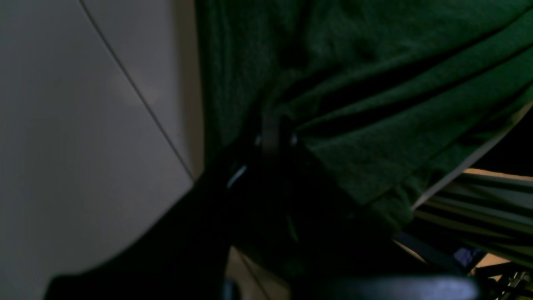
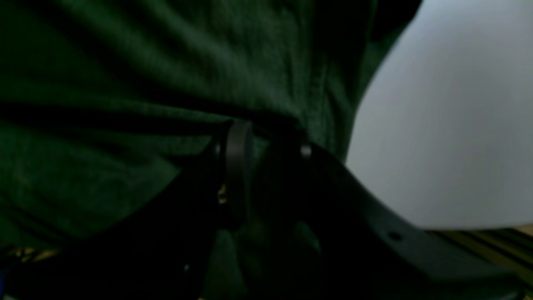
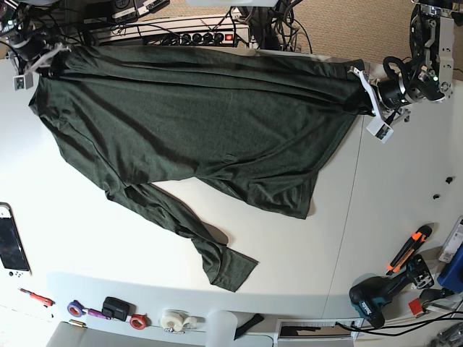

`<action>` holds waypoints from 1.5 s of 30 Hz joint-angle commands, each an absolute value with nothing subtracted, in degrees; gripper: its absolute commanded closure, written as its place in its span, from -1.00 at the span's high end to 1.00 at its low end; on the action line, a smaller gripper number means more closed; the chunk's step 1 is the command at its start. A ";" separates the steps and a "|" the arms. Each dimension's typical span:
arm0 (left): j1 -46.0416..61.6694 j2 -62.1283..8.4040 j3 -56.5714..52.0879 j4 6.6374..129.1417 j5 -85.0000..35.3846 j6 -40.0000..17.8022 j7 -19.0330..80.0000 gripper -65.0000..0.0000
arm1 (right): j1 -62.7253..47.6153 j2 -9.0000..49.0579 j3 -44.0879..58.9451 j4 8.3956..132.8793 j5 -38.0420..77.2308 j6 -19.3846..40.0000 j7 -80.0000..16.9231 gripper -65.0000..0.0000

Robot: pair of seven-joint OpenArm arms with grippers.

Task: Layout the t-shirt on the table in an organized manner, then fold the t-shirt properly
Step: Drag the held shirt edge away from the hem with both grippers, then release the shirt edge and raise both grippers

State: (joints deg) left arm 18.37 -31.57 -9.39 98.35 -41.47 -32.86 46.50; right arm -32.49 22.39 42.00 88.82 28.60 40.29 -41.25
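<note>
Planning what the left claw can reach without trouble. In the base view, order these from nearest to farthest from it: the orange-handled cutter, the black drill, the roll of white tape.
From the left claw, on the base view's right:
1. Orange-handled cutter, right edge of the table.
2. Black drill, near right corner.
3. Roll of white tape, near edge, towards the middle.

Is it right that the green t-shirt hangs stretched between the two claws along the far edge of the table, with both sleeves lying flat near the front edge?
Not quite. In the base view only one sleeve of the t-shirt trails toward the table's front edge; the rest holds: the shirt is stretched along the far edge between the left claw and the right claw.
</note>
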 commanded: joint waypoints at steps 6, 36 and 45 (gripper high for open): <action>17.96 -32.40 -9.74 99.07 -43.42 -32.91 45.41 -1.00 | -27.83 23.33 42.48 89.36 30.65 40.00 -40.84 -0.52; -7.97 -28.69 -9.50 86.26 -45.23 -21.69 40.21 -0.36 | -5.65 22.92 42.44 89.36 33.76 40.00 -43.72 -0.52; -28.45 -25.52 -9.50 48.53 -60.97 -31.14 50.61 -0.05 | -4.29 19.09 42.33 89.14 33.23 40.00 -44.12 -0.52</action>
State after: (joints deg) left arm -26.98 -24.77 -9.30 47.51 -59.79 -30.81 51.18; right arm -4.93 17.89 41.98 88.33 32.36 39.94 -45.65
